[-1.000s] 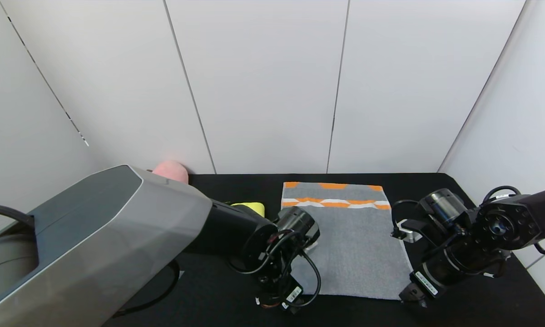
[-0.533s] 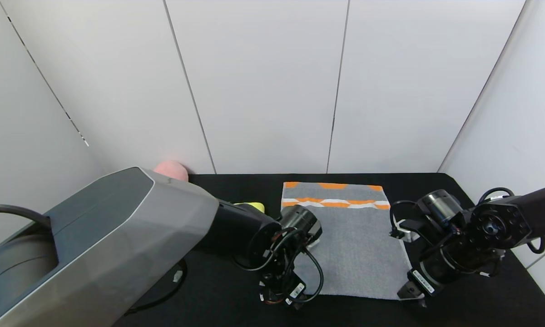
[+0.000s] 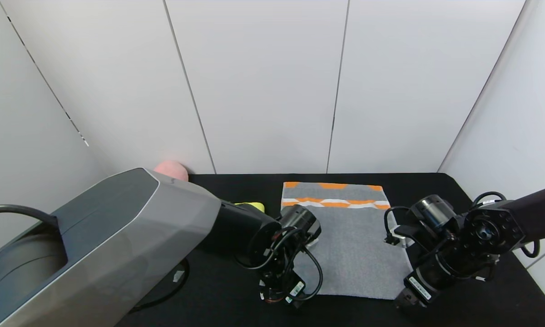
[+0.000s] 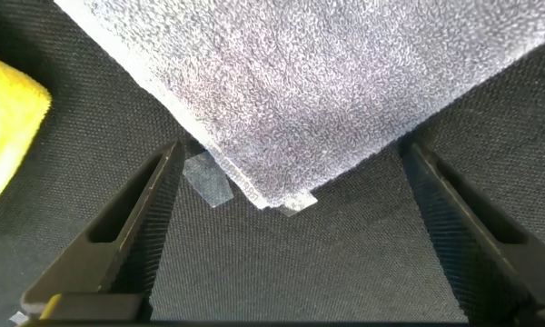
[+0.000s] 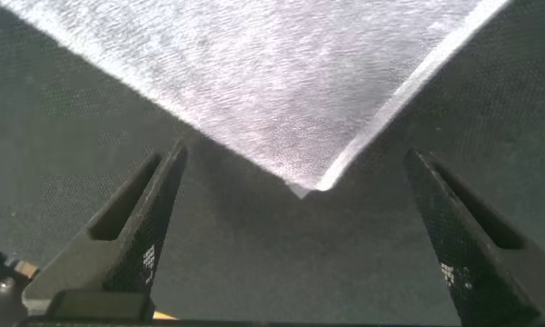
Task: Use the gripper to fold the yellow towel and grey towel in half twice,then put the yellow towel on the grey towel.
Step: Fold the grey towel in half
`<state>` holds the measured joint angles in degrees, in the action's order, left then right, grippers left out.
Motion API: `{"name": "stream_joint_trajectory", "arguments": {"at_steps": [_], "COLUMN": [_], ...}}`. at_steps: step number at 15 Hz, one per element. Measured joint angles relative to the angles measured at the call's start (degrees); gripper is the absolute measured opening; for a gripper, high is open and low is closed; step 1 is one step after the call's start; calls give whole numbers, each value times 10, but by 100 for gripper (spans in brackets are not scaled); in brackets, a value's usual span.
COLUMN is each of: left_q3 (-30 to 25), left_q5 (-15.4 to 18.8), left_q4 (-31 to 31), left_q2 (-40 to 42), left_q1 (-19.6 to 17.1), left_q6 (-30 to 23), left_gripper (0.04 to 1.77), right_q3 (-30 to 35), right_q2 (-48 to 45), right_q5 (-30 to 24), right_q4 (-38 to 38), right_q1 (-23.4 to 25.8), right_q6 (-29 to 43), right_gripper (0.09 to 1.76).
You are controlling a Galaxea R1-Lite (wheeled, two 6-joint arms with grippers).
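Observation:
The grey towel (image 3: 352, 240) lies flat on the black table, its orange-and-white band at the far end. My left gripper (image 3: 279, 297) is open just above the towel's near left corner (image 4: 286, 191), which lies between its fingers (image 4: 118, 236). My right gripper (image 3: 402, 302) is open above the near right corner (image 5: 313, 177), its fingers (image 5: 127, 236) either side of it. The yellow towel (image 3: 252, 206) is mostly hidden behind my left arm; a bit shows in the left wrist view (image 4: 4, 123).
A pink plush peach (image 3: 172, 169) sits at the back left against the wall. Pieces of clear tape (image 4: 207, 177) lie on the table by the towel's left corner. White panels close in the table at the back and sides.
Both grippers have moved a little towards the grey towel's near corners; the right gripper shifted left. The towels have not moved.

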<state>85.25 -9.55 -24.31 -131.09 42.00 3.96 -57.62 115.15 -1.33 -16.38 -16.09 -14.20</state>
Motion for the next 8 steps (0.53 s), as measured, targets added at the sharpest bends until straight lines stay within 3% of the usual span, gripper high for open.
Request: {"name": "stream_joint_trajectory", "arguments": {"at_steps": [8], "left_q3": [21], "left_q5": [2], "left_q4": [-3], "left_q2": [-12], "left_q1": [-7], "left_q6": [-1], "left_gripper": [172], "right_q3": [-7], "right_q2": [22], "right_q5": [20], "right_q4": [9], "right_q1": [-12], "right_q6": [0], "right_gripper": [171]}}
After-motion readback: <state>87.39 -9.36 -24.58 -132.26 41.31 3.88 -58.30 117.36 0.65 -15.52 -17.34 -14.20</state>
